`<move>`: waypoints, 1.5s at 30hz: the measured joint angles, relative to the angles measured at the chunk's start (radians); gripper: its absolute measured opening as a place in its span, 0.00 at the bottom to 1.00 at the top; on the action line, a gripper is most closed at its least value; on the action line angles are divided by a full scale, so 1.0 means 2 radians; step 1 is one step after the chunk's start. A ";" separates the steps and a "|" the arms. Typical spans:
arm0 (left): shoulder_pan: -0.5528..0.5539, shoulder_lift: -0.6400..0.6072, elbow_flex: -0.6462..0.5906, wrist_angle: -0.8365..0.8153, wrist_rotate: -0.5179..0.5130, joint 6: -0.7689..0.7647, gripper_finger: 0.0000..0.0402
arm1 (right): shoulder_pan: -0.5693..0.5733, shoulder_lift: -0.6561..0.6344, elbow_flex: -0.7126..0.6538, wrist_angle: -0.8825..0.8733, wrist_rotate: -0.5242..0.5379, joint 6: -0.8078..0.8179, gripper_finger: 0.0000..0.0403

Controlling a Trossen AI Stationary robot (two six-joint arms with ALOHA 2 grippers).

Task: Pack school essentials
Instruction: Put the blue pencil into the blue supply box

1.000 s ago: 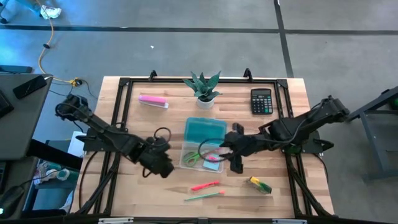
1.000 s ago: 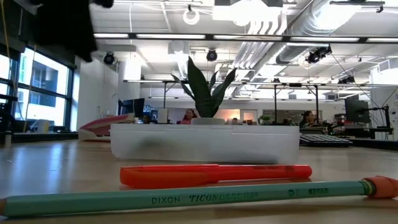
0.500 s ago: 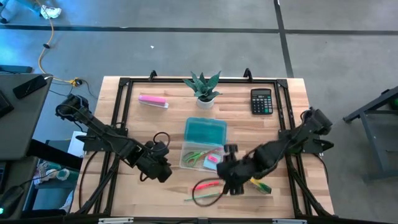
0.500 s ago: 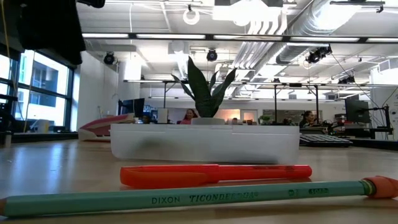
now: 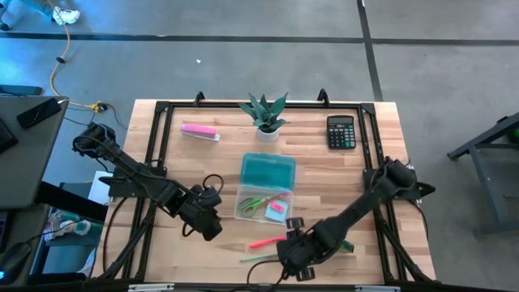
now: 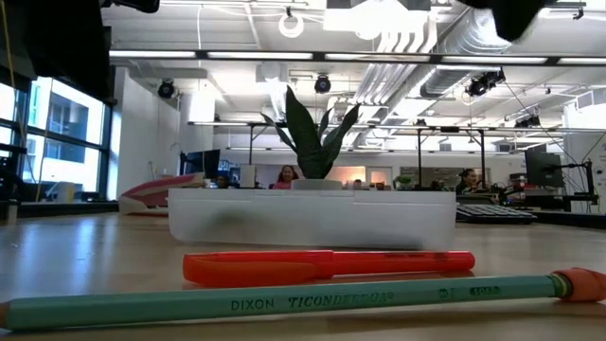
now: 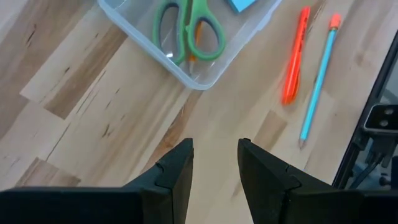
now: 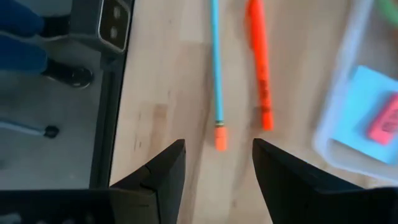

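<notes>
A clear box near the table's middle holds green-handled scissors, a light-blue note pad and a pink eraser. Nearer the front edge a pink-red pen and a teal-green pencil lie flat on the wood. My right gripper hovers open over the pencil's eraser end and touches nothing. Left of the box, my left gripper hangs open above bare table. A yellow-green block lies partly under my right arm.
The box's teal lid lies just beyond it. A potted plant, a black calculator and a pale-pink bar stand along the far side. The table's front edge and a black frame rail are close to my right gripper.
My right gripper has swung from above the box toward the table's near edge and down, tipping more steeply, and now stands over the pen and pencil. Its fingers have stayed open. The left arm has shifted slightly and the objects have kept still.
</notes>
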State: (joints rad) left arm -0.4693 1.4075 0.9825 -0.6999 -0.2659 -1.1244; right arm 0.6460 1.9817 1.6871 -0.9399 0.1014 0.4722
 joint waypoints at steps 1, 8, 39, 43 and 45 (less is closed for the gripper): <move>0.000 0.000 0.000 0.000 0.003 0.004 0.29 | 0.002 0.007 0.000 0.003 -0.001 0.000 0.44; -0.002 0.000 0.000 0.002 0.012 0.007 0.29 | 0.006 0.049 0.000 0.018 -0.003 -0.001 0.44; -0.002 0.000 0.000 0.009 0.025 0.020 0.29 | -0.017 0.125 0.001 0.020 -0.051 0.000 0.28; -0.002 0.000 0.000 0.008 0.026 0.032 0.29 | -0.017 0.126 0.001 0.020 -0.051 0.002 0.19; -0.002 0.000 0.000 0.008 0.029 0.038 0.29 | -0.017 0.126 0.001 0.020 -0.053 0.004 0.15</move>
State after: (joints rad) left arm -0.4725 1.4075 0.9825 -0.6846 -0.2085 -1.0478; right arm 0.6125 2.2337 1.6894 -0.8989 -0.0045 0.4812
